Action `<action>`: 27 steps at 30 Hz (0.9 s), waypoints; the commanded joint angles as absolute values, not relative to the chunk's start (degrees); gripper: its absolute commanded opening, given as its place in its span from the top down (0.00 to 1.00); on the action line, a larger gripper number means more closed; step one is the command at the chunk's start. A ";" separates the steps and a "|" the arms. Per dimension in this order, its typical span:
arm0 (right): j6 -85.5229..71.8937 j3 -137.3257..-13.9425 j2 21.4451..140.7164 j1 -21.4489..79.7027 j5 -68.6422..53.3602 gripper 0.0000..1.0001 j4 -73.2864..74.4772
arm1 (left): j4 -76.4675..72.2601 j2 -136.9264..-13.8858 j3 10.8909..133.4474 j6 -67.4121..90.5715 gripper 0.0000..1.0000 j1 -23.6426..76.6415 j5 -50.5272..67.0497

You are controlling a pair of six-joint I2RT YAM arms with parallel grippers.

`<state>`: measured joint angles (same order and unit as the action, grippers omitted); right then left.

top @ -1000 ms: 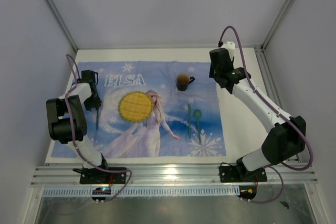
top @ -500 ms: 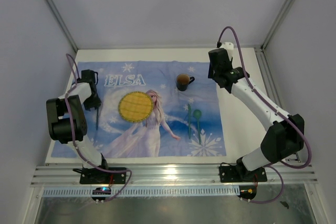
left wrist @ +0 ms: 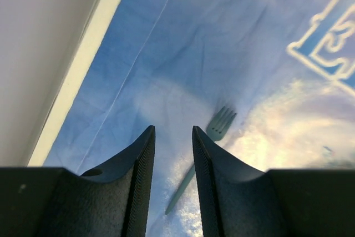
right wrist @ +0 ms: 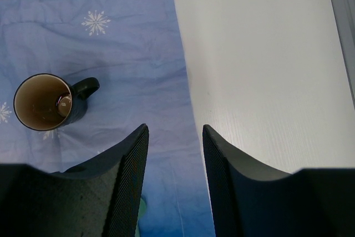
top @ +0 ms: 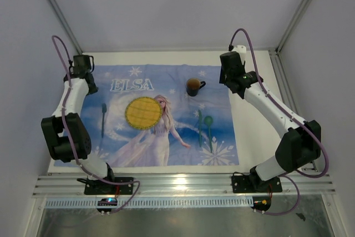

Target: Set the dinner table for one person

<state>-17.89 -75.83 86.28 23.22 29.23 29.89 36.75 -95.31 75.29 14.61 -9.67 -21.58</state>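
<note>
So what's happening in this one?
Two arms are setting the dinner table. On the blue cloth lie a yellow plate, a dark mug beyond it, green utensils on its right, a fork on its left. The left pincer hangs open and empty over the cloth's far left corner, the right pincer likewise near the mug.

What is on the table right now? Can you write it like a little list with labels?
dinner table: white, silver rails
cloth: blue, says ELSA, spread on it
plate: yellow, round, mid-cloth
mug: dark, upright, on cloth
fork: flat, left of plate
green utensils: two, flat, right of plate
left end effector: open, empty
right end effector: open, empty
</note>
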 commanded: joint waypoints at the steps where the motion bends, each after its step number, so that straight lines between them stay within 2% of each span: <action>1: -17.84 -76.20 86.04 23.12 30.06 0.51 27.51 | 39.72 -88.61 79.97 16.60 0.63 -9.93 -17.25; 2: -17.67 -76.38 86.04 23.12 30.06 0.51 27.60 | 40.07 -86.16 80.50 17.05 0.63 -10.02 -15.75; 3: -17.67 -76.72 86.13 23.12 30.23 0.47 27.77 | 40.08 -84.83 81.03 17.40 0.62 -10.02 -14.86; 4: -17.75 -76.90 86.13 23.12 30.41 0.44 27.86 | 40.17 -83.51 82.08 18.97 0.51 -10.02 -14.16; 9: -16.79 -76.99 85.78 23.12 30.15 0.32 26.99 | 38.59 -75.26 83.49 19.51 0.32 -9.93 -8.35; 11: -16.26 -76.99 85.96 23.12 30.41 0.29 26.46 | 37.89 -73.57 83.15 18.29 0.20 -10.02 -8.35; 13: -15.56 -77.08 86.13 23.12 31.90 0.26 26.28 | 37.79 -71.55 82.79 17.32 0.17 -10.02 -9.31; 15: -14.60 -76.38 85.78 23.12 32.86 0.06 24.88 | 36.92 -69.36 82.18 15.74 0.08 -9.93 -9.84; 16: -13.98 -75.94 85.69 23.12 33.22 0.00 24.18 | 36.39 -68.56 81.22 15.38 0.01 -9.93 -9.93; 21: -11.25 -73.66 84.64 23.12 34.80 0.00 20.22 | 33.40 -64.78 78.49 14.59 0.01 -10.02 -8.70; 27: -13.09 -73.65 83.32 23.12 34.89 0.01 21.44 | 36.47 -64.43 78.66 15.29 0.01 -10.02 -9.23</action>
<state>-12.56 -73.38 86.19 23.22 32.95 24.01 36.77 -65.47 78.89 15.92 -9.74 -9.78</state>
